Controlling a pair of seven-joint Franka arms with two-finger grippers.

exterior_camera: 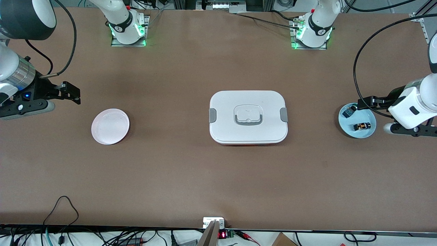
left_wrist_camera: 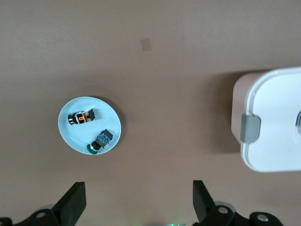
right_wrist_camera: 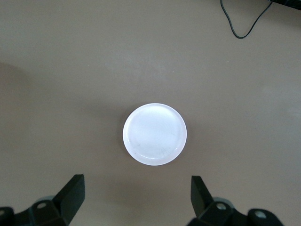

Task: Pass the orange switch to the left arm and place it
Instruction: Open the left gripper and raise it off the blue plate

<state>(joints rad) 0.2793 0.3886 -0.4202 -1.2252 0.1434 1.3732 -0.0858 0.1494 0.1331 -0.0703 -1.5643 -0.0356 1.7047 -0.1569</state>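
The orange switch [exterior_camera: 362,126] lies on a small light blue plate [exterior_camera: 368,131] at the left arm's end of the table, beside a blue-and-black component with a green cap [exterior_camera: 348,112]. The left wrist view shows the switch [left_wrist_camera: 81,117] on that plate [left_wrist_camera: 70,134]. My left gripper [exterior_camera: 362,103] [left_wrist_camera: 138,202] hangs open and empty over the plate's edge. My right gripper [exterior_camera: 72,93] [right_wrist_camera: 136,200] hangs open and empty at the right arm's end, beside a pale pink plate [exterior_camera: 110,126] [right_wrist_camera: 154,133]. The white box [exterior_camera: 248,117] [left_wrist_camera: 275,117] sits mid-table between the plates.
The box has grey side clips [exterior_camera: 212,115] and a recessed grey handle [exterior_camera: 248,114]. Black cables [exterior_camera: 65,205] trail along the table's edge nearest the camera. Bare brown table surrounds the box and both plates.
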